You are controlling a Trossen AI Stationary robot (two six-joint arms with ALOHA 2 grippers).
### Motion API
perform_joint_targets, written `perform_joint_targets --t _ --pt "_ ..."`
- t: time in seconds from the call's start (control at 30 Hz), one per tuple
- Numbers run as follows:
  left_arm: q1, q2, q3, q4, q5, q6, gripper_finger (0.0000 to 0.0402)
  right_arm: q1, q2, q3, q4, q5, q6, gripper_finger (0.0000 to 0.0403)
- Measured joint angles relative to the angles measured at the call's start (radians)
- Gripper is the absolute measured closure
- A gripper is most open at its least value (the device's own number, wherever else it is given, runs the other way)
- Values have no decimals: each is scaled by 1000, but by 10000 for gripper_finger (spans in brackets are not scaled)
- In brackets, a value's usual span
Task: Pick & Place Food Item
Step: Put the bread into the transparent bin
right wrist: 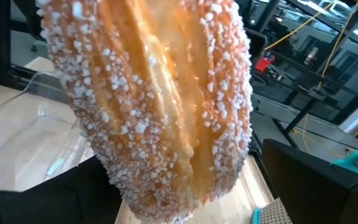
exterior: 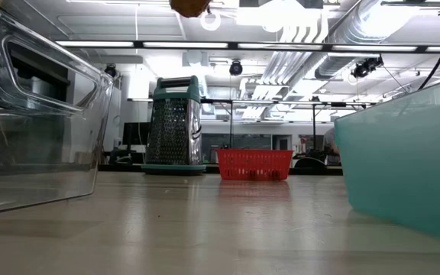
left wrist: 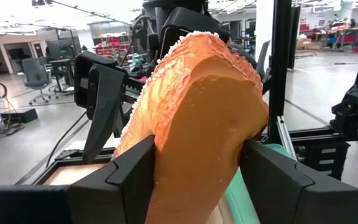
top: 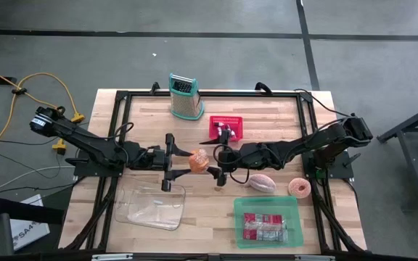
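High view: clear plastic tray (top: 151,206) at 7 o'clock on the wooden table (top: 216,217), contents not discernible. Green bin (top: 267,221) at 5 o'clock holds a red-and-white packet (top: 265,226). Red basket (top: 226,128) near 12 o'clock, contents unclear, beside a metal box grater (top: 183,96). Orange pastry (top: 199,162) at table centre, between the left gripper (top: 183,161) and right gripper (top: 216,161).

Low view: the pastry (exterior: 189,7) hangs above the table, only its underside visible. Tray wall (exterior: 37,114) transparent; bin wall (exterior: 403,168) translucent teal; basket (exterior: 254,164) slotted.

Left wrist view: the left gripper's fingers (left wrist: 129,174) clamp the pastry's smooth orange flank.

Right wrist view: ridged surface crusted with sugar grains (right wrist: 160,106). Right gripper's jaws stand wide, one either side of the pastry.
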Motion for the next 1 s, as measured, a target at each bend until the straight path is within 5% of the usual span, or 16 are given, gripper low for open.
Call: perform_joint_targets --t 0.8,1.0 --pt "4 0 -1 -7 -39 12 191 53 0 0 -2 10 0 57" --pt "4 0 -2 -6 -59 19 191 88 0 0 -3 117 0 57"
